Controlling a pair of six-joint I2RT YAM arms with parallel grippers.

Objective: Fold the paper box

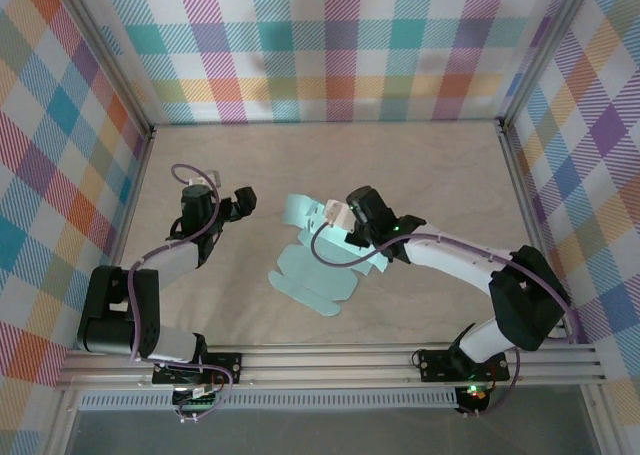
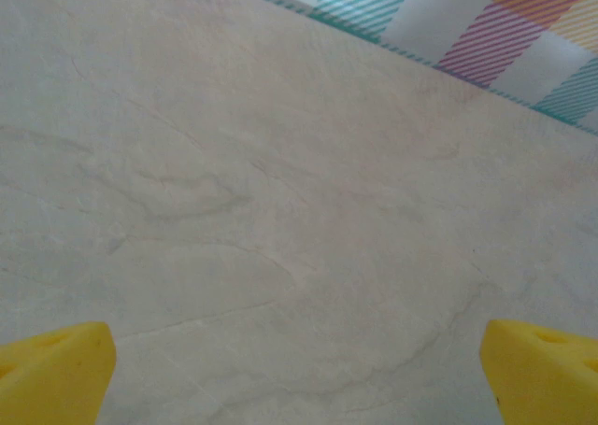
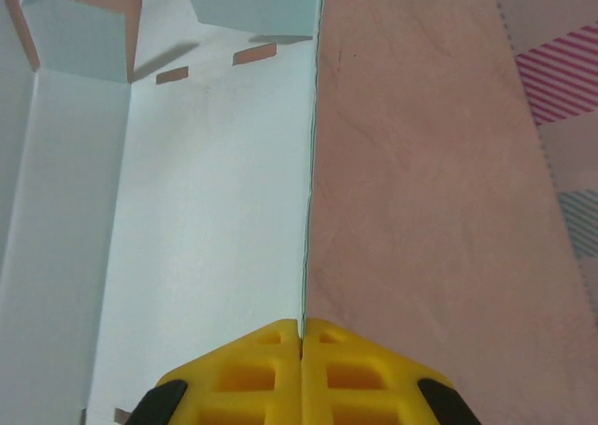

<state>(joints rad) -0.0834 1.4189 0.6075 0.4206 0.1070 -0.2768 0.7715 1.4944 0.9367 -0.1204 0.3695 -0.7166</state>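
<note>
Looking from above, I see the paper box [image 1: 312,275] lying partly folded in the middle of the worktop [image 1: 430,165], the right claw [image 1: 333,215] at its far flap and the left claw [image 1: 240,203] well apart on the left. In the left wrist view that claw stands wide open over bare worktop, holding nothing. In the right wrist view the claw is closed tight, pinching the card's edge.

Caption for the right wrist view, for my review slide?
Right gripper, jaws closed, pinches the edge of the pale mint paper box over the beige table.
</note>
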